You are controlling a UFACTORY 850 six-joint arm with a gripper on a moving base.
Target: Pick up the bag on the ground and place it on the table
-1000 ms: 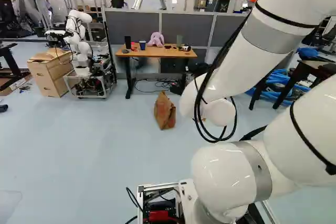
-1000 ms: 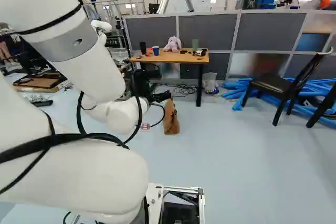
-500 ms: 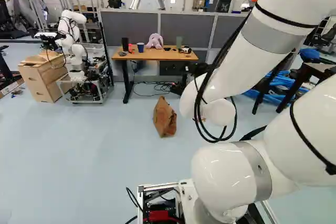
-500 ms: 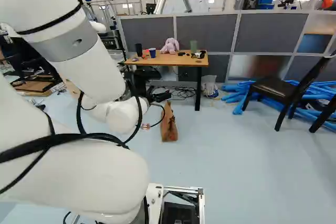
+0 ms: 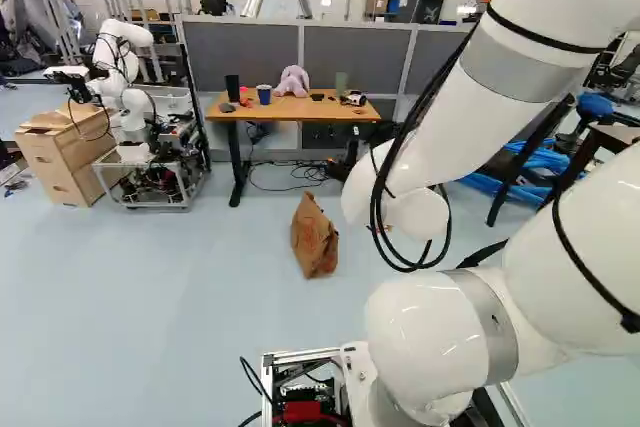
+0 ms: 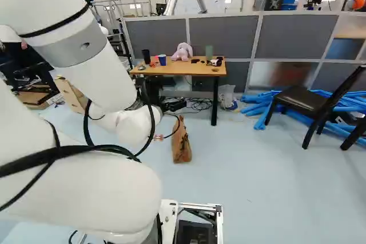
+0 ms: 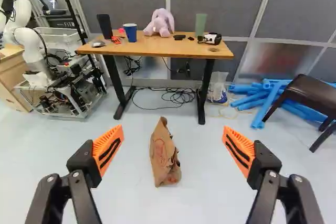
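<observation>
My gripper, partly hidden behind the arm, shows as a dark piece (image 6: 175, 105) in the right base view. In the wrist view the gripper (image 7: 173, 148) is open, its orange-padded fingers wide apart with nothing held. A crumpled brown paper bag (image 7: 164, 156) stands on the floor some way ahead, seen through the gap between the fingers; in the left base view the bag (image 5: 314, 237) is left of the arm. Behind it is the wooden-topped table (image 7: 157, 50) on black legs.
Cups, a pink plush toy (image 7: 160, 23) and small items sit on the table. Cables (image 7: 176, 96) lie beneath it. Another robot (image 5: 125, 87) and a wooden cabinet (image 5: 62, 162) stand left; blue tubes (image 6: 257, 107) and a dark chair (image 6: 303, 100) are right.
The base has moved forward, so the bag, table and chair appear nearer. The arm keeps its pose against its lowest joint. The bag has not shifted on the floor.
</observation>
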